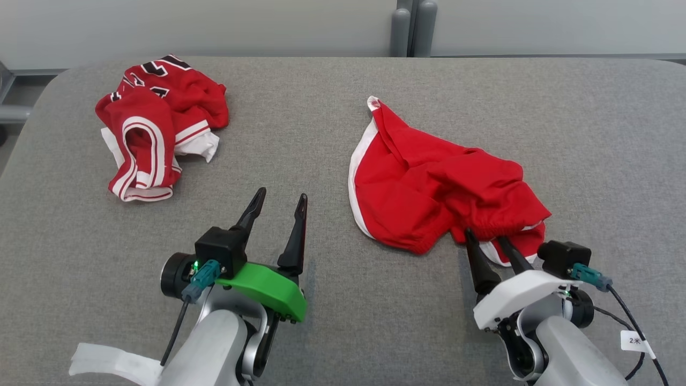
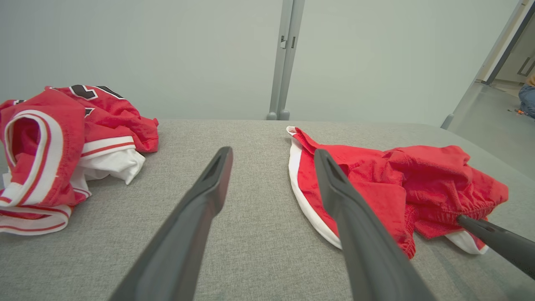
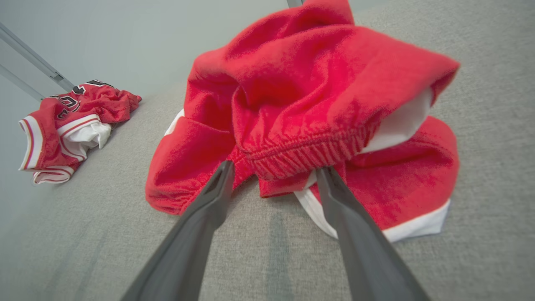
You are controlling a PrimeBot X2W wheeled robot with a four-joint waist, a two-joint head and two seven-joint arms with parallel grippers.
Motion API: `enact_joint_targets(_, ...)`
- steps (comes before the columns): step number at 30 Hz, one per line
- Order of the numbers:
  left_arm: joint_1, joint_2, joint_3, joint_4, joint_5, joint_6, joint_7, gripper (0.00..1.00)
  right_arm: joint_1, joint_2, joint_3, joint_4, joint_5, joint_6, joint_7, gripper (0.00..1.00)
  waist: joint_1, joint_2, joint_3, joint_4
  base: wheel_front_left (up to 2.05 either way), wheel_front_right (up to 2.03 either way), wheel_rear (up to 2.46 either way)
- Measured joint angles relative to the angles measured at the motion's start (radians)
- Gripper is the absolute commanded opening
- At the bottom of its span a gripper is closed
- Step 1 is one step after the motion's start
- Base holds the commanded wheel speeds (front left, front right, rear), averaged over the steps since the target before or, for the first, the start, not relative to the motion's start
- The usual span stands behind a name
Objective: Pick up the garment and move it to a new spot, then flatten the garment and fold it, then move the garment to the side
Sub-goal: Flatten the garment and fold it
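The right gripper (image 1: 484, 236) is holding its jaws apart, the waistband of the red shorts (image 1: 429, 187) lying at their tips. The left gripper (image 1: 282, 193) is hovering released, apart from them.

Bright, even, soft light; wrist views distort edges.

test lab: padded table (image 1: 375, 321), bare partitions (image 2: 167, 54)

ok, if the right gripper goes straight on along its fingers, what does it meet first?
The red shorts: their elastic waistband sits just ahead of the open right gripper. Gap unclear.
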Motion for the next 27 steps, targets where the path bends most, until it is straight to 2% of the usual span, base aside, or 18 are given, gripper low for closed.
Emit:
enact_joint_targets(2,0.005,0.000,0.002,-0.004,0.004,0.000,0.000,1.00,-0.019,0.000,0.002,-0.002,0.002,0.000,0.000,1.00,0.0000,0.0000,0.001,0.001,0.00,0.00,0.00)
enact_joint_targets(3,0.009,0.000,0.003,-0.005,0.004,0.000,0.000,1.00,-0.027,0.000,0.003,-0.003,0.003,0.000,0.000,0.95,0.0000,0.0000,0.001,0.001,0.00,0.00,0.00)
enact_joint_targets(4,0.012,0.000,0.004,-0.006,0.005,0.000,0.000,1.00,-0.035,0.000,0.004,-0.004,0.003,0.000,0.000,0.79,0.0000,0.0000,0.002,0.001,0.00,0.00,0.00)
enact_joint_targets(5,0.015,0.000,0.006,-0.007,0.005,0.000,0.000,1.00,-0.040,0.000,0.006,-0.004,0.002,0.001,0.000,0.79,0.0000,0.0000,0.002,0.002,0.00,0.00,0.00)
enact_joint_targets(7,0.020,0.000,0.009,-0.009,0.012,0.000,0.000,1.00,-0.047,0.000,0.010,-0.004,0.001,0.001,0.000,0.47,0.0000,0.0000,0.004,0.002,0.00,0.00,0.00)
enact_joint_targets(10,0.024,0.000,0.015,-0.016,0.022,0.003,0.000,1.00,-0.059,-0.001,0.011,-0.015,-0.013,0.001,0.000,0.27,0.0000,0.0000,0.006,0.002,0.00,0.00,0.00)
enact_joint_targets(11,0.024,0.000,0.018,-0.019,0.023,0.003,0.000,1.00,-0.067,-0.001,0.011,-0.021,-0.026,0.001,0.000,0.14,0.0000,0.0000,0.006,0.001,0.00,0.00,0.00)
enact_joint_targets(12,0.025,0.000,0.021,-0.022,0.024,0.003,0.000,1.00,-0.074,-0.001,0.010,-0.028,-0.038,0.001,0.000,0.09,0.0000,0.0000,0.007,0.000,0.00,0.00,0.00)
enact_joint_targets(13,0.025,0.000,0.025,-0.026,0.026,0.003,0.000,1.00,-0.081,-0.001,0.009,-0.038,-0.045,0.001,0.000,0.00,0.0000,0.0000,0.007,-0.001,0.00,0.00,0.00)
enact_joint_targets(22,0.058,0.003,0.062,-0.040,0.032,0.003,0.000,1.00,-0.119,-0.005,-0.073,-0.165,-0.090,0.010,0.000,0.00,0.0000,0.0000,0.000,-0.041,0.00,0.00,0.00)
enact_joint_targets(27,0.067,0.003,0.075,-0.052,0.032,0.003,0.000,1.00,-0.149,-0.057,-0.133,-0.222,-0.105,0.013,0.000,0.00,0.0000,0.0000,-0.008,-0.069,0.00,0.00,0.00)
